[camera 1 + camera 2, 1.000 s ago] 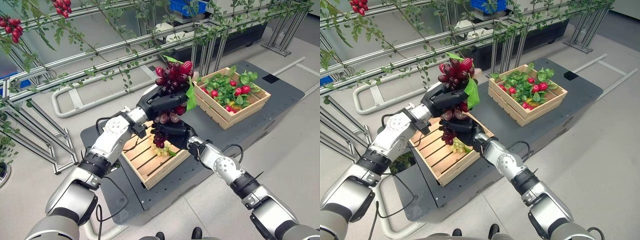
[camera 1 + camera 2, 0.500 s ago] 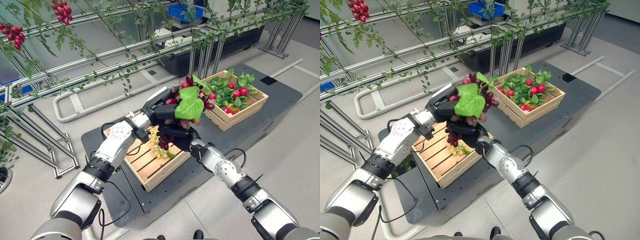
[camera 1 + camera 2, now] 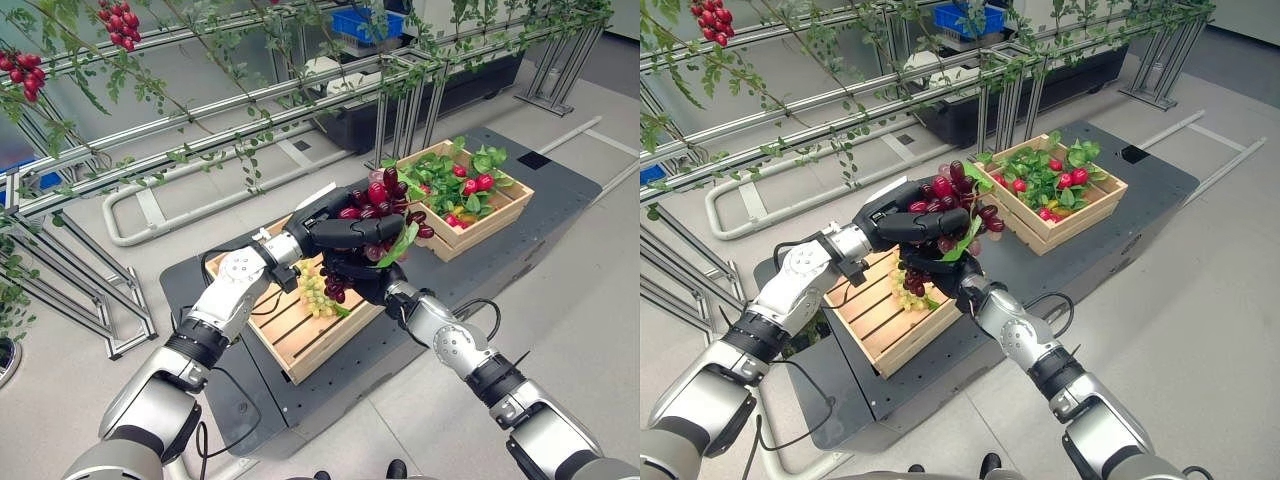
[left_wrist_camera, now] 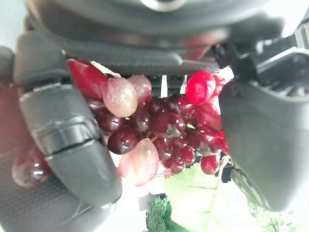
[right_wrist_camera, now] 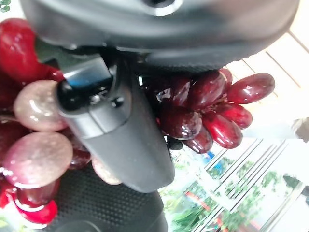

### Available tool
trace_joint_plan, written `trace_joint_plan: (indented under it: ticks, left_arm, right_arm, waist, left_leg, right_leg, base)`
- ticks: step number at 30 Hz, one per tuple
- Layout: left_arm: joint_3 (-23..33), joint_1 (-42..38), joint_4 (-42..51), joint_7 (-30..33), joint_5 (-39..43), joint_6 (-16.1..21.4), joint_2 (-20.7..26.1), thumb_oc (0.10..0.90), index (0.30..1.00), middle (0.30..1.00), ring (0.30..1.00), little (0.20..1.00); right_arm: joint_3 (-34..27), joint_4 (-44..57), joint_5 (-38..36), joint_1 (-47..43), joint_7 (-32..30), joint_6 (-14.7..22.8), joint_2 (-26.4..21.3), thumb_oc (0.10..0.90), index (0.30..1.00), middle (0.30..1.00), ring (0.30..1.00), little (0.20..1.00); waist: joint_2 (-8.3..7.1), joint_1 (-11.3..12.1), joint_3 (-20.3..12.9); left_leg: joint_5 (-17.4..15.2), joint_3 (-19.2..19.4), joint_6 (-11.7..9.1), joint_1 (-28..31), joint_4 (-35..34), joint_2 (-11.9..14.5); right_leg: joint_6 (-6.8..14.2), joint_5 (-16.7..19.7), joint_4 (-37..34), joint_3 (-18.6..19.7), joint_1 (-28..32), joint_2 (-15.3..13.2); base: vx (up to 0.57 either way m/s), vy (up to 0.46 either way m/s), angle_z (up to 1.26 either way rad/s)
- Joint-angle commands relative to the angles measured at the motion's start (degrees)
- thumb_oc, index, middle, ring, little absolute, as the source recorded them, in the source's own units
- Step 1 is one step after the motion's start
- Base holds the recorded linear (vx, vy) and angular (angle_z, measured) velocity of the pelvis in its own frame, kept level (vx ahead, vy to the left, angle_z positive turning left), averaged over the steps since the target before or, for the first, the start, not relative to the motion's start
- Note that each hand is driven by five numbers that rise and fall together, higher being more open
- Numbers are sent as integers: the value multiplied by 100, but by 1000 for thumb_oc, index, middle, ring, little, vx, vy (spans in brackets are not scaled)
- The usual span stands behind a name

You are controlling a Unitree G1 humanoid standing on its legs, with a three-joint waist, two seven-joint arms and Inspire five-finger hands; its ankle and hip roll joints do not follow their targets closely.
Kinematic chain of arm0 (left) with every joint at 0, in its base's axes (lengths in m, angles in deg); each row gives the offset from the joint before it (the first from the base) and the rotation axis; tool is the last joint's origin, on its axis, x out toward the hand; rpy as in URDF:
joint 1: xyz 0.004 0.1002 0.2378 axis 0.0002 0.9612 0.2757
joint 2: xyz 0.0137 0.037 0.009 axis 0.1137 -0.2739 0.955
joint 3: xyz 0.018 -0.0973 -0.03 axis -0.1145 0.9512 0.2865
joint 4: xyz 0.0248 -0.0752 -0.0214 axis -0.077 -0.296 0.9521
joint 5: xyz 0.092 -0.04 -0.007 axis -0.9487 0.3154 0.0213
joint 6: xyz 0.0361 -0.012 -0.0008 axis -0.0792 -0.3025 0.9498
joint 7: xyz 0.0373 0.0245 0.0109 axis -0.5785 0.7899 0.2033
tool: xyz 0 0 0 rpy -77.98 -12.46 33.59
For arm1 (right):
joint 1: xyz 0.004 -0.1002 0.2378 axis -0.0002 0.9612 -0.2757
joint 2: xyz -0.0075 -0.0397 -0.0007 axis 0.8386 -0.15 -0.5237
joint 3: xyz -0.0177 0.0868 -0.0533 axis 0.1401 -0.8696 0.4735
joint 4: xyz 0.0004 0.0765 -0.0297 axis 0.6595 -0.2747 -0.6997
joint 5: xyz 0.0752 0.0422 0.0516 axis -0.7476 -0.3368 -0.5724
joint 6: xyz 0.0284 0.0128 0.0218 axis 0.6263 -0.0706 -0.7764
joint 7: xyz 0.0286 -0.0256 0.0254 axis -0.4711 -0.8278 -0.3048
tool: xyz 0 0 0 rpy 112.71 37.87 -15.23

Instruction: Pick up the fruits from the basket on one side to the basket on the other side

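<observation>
A bunch of glossy dark-red grapes (image 3: 375, 210) hangs in the air between the slatted wooden near basket (image 3: 300, 325) and the leaf-filled far basket (image 3: 468, 200), cupped from above by the left hand (image 3: 335, 225) and from below by the right hand (image 3: 362, 275), the fingers (image 4: 72, 130) of the right curled round it, those of the left spread open. The smooth, rounded berries could slip from so loose a cradle, or the trailing green leaf (image 3: 400, 245) might snag the far basket's rim. Pale green grapes (image 3: 314, 292) lie in the near basket on the dark table (image 3: 560, 190).

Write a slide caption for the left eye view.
Both hands, left hand and right hand, hold a red grape bunch between two wooden crates.
</observation>
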Motion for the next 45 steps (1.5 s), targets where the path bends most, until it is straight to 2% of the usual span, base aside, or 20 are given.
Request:
trace_joint_plan:
  ticks: [1, 10, 21, 26, 32, 37, 40, 45]
  left_arm:
    - [365, 245, -715, 182, 87, 391, 449, 800, 900, 900, 900, 900]
    - [878, 347, -641, 461, 453, 597, 513, 800, 900, 900, 900, 900]
    - [1030, 487, -661, 485, 428, 698, 499, 800, 900, 900, 900, 900]
    - [1155, 510, -687, 751, 517, 868, 432, 800, 900, 900, 900, 900]
    - [1245, 656, -548, 1297, 67, 1070, 307, 800, 900, 900, 900, 900]
    - [1335, 1180, -306, 1948, -789, 1368, 210, 800, 900, 900, 900, 900]
    - [1329, 1578, -25, 2088, -1180, 1383, 114, 800, 900, 900, 900, 900]
    - [1369, 1994, 156, 2160, -1241, 1410, -32, 800, 900, 900, 900, 900]
  right_arm:
    - [-1238, 53, 48, -429, 157, 1289, 115, 400, 300, 300, 300, 300]
    - [-1353, -156, 151, -170, 333, 1104, 7, 400, 300, 300, 300, 300]
    - [-1362, -164, 194, -65, 370, 1065, 56, 400, 300, 300, 300, 300]
    - [-1403, -224, 260, -15, 407, 1093, 60, 400, 300, 300, 300, 300]
    - [-1523, -213, 598, 107, 267, 1227, 55, 400, 300, 300, 300, 300]
    - [-1772, -81, 1183, 532, 87, 1485, -71, 400, 300, 300, 300, 300]
    - [-1977, 36, 1499, 901, -3, 1626, -146, 400, 300, 300, 300, 300]
    - [-2197, 100, 1873, 1240, -118, 1816, -261, 400, 300, 300, 300, 300]
  waist:
    - [-143, 25, -919]
    - [-133, 3, -887]
    - [-126, 15, -881]
    - [-137, 13, -891]
    - [-168, 6, -876]
    - [-202, -45, -844]
    - [-226, -87, -799]
    - [-252, -141, -723]
  left_leg:
    - [-269, 36, -149, -313, -7, -46]
    - [-279, 57, -166, -309, -7, -29]
    - [-297, 25, -162, -293, -7, -41]
    - [-305, 17, -161, -289, -7, -45]
    - [-308, 23, -168, -286, -7, -27]
    - [-320, 77, -156, -277, -7, 8]
    - [-323, 122, -144, -262, -7, 32]
    - [-333, 224, -141, -220, -7, 58]
  right_leg:
    - [99, -360, 8, 199, 128, -225]
    - [84, -381, 8, 209, 128, -221]
    - [77, -403, 8, 206, 153, -225]
    - [77, -409, 8, 213, 156, -225]
    - [74, -413, 8, 211, 153, -211]
    - [79, -412, 8, 301, 117, -170]
    - [82, -396, 8, 375, 95, -136]
    - [76, -376, 8, 491, 71, -79]
  base:
    - [0, 0, 0]
    - [2, 0, -2]
    - [1, 0, -1]
    - [0, 0, 0]
    - [0, 0, 0]
    - [-4, -8, -3]
    - [-10, -35, -8]
    - [-10, -42, -14]
